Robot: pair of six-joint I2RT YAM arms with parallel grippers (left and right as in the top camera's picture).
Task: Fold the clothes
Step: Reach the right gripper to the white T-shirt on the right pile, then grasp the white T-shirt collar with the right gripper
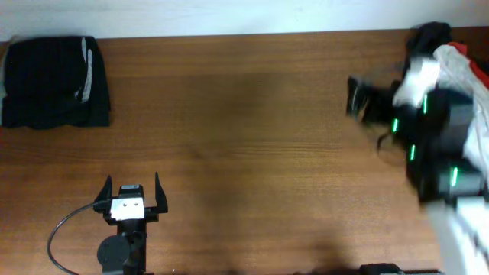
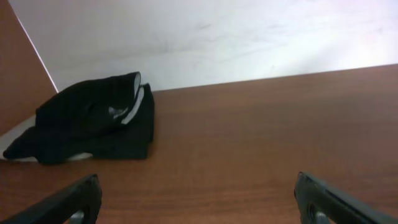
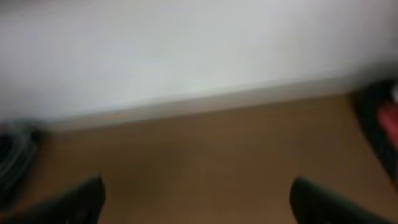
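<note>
A heap of clothes with white, red and black fabric lies at the table's far right corner, partly hidden by my right arm. Its dark and red edge shows at the right of the right wrist view. A folded black garment with a pale stripe lies at the far left corner and also shows in the left wrist view. My left gripper is open and empty near the front edge. My right gripper is open, empty and blurred, just left of the heap.
The brown wooden table meets a white wall along its far edge. A grey cable loops beside the left gripper. A dark object sits at the left edge of the right wrist view.
</note>
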